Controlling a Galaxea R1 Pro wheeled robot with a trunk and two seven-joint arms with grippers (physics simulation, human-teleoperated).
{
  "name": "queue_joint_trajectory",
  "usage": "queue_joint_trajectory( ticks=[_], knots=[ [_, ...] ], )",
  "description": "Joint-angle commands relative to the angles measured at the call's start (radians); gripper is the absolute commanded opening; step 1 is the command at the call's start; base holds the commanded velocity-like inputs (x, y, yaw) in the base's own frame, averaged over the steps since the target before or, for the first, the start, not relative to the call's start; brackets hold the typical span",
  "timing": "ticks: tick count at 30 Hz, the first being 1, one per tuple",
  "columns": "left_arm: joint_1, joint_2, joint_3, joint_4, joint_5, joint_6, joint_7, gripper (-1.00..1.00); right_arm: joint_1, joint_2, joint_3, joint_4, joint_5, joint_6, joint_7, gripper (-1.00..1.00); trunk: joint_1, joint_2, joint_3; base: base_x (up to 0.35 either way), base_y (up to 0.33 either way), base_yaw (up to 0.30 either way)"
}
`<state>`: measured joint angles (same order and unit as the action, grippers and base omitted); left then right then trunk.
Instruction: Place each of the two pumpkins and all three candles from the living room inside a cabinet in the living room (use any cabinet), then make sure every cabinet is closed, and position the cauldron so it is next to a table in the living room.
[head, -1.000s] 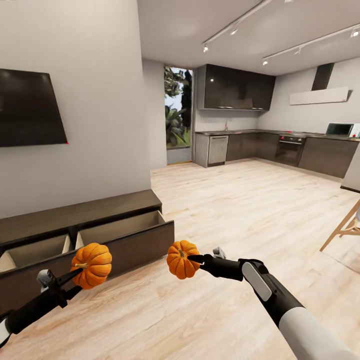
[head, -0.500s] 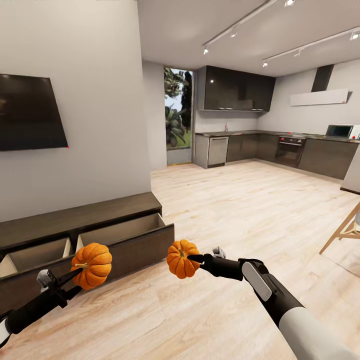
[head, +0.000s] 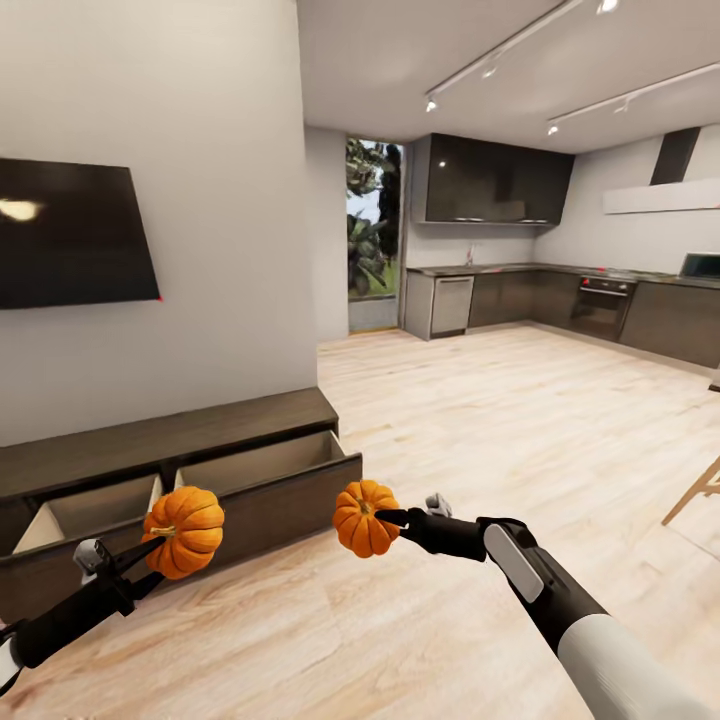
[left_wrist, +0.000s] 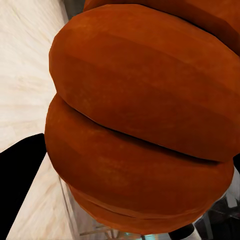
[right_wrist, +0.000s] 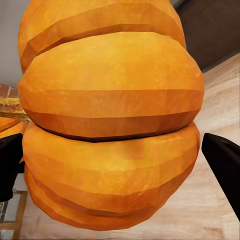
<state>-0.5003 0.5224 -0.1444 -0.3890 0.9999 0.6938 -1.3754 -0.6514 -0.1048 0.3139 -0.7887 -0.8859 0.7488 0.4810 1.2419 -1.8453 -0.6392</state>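
Orange pumpkins — one clenched in left pincer (head: 150, 546), one in right pincer (head: 385, 517) | cabinet (head: 200, 470) drawers open | risk — pumpkin clips drawer front, slips loose

A dark flat television (head: 70, 232) hangs on the grey wall at ten o'clock. Pale wood floor (head: 520, 420) spreads from the middle toward twelve and three o'clock. At one o'clock stands a tall window (head: 374, 220) showing green trees, with glossy dark kitchen cupboards (head: 495, 180) just beside it. Below them run a counter and an oven (head: 600, 305). Track lights (head: 500, 60) cross the ceiling. A wooden chair leg (head: 695, 492) shows at three o'clock.
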Motion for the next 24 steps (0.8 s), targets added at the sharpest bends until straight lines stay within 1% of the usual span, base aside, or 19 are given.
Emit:
queue_joint_trajectory(
  ticks=[1,24],
  knots=[
    [-0.001,0.001,-0.006,0.001,0.006,0.009,-0.002,-1.0,-0.001,-0.001,0.002,0.0,-0.003,0.002,0.001,-1.0,-0.004,0.007,0.002,0.0,0.0,0.286],
    [-0.001,0.0,-0.006,0.001,0.005,0.009,-0.005,-1.0,-0.001,0.0,0.002,0.002,-0.002,0.001,0.001,-1.0,-0.092,0.168,0.074,0.0,0.0,0.288]
  ],
)
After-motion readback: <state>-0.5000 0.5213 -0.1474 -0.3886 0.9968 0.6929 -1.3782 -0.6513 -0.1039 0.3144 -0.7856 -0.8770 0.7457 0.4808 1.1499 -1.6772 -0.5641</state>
